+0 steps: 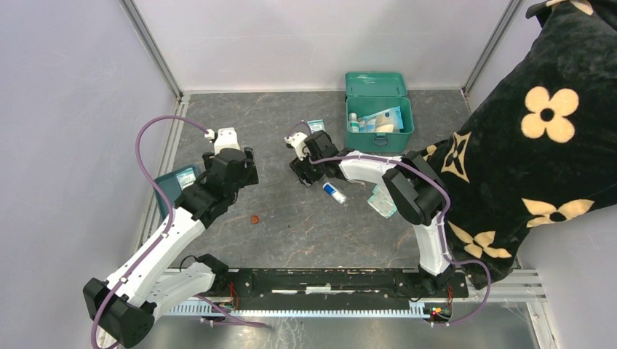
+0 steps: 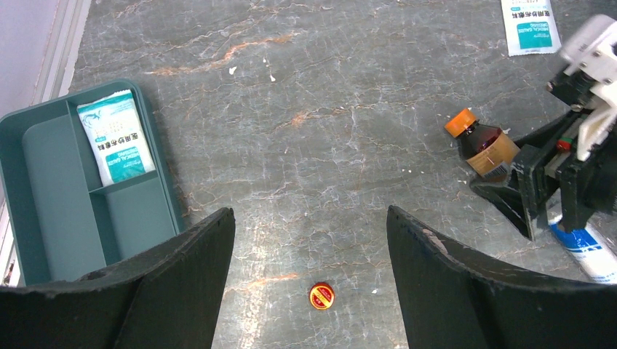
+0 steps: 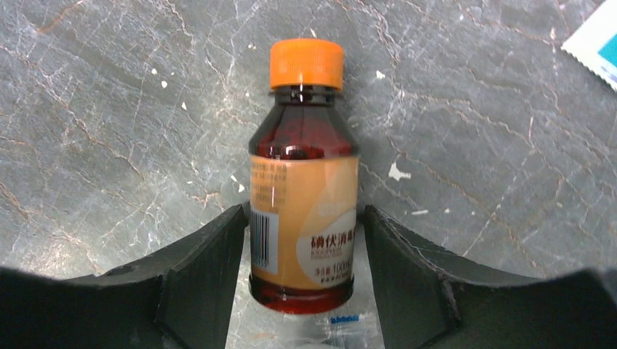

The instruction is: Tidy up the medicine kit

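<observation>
The medicine kit (image 1: 402, 136) is a teal box at the back right, its lid up, with a small bottle and packets inside. A brown bottle (image 3: 303, 182) with an orange cap and orange label lies on the table, also seen in the left wrist view (image 2: 482, 144). My right gripper (image 3: 303, 211) is open; its fingers flank the bottle's lower half with a thin gap on each side. In the top view this gripper (image 1: 300, 170) covers the bottle. My left gripper (image 2: 311, 214) is open and holds nothing, hovering over bare table left of centre (image 1: 244, 166).
A shallow teal divided tray (image 2: 44, 182) with a gauze packet (image 2: 115, 138) lies at the left edge (image 1: 166, 190). A small red-and-yellow cap (image 2: 321, 296) lies below the left gripper. A white-and-blue tube (image 1: 334, 192) and packets (image 1: 381, 201) (image 1: 315, 125) lie around the right gripper. A black flowered garment (image 1: 538, 131) fills the right side.
</observation>
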Robot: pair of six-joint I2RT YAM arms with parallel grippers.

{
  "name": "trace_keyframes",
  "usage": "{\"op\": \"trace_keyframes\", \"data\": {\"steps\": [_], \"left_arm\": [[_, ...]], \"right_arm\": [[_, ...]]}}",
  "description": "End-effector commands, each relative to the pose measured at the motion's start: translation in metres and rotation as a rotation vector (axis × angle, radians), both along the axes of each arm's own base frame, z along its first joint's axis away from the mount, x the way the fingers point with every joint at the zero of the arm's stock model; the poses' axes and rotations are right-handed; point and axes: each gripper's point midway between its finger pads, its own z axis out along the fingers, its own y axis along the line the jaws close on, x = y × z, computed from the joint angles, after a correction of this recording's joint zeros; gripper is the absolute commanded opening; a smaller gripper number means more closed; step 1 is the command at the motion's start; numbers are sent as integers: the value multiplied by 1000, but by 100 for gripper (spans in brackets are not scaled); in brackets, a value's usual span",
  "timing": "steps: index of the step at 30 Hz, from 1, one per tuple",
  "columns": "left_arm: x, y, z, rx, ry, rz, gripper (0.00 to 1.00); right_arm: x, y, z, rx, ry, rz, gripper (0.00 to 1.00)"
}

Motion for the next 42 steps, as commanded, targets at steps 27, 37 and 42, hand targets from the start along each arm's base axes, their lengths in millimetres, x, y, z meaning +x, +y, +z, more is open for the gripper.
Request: {"op": "trace_keyframes", "data": {"steps": [27, 37, 42], "left_arm": [[4, -1, 6, -40, -24, 23, 82], [5, -4, 6, -51, -22, 14, 82], [6, -7, 3, -51, -12, 5, 82]], "right_arm": [[47, -62, 225, 289, -369, -283, 37], [99, -206, 211, 173, -369, -582, 42], [123, -252, 187, 167, -314, -675, 42]]}}
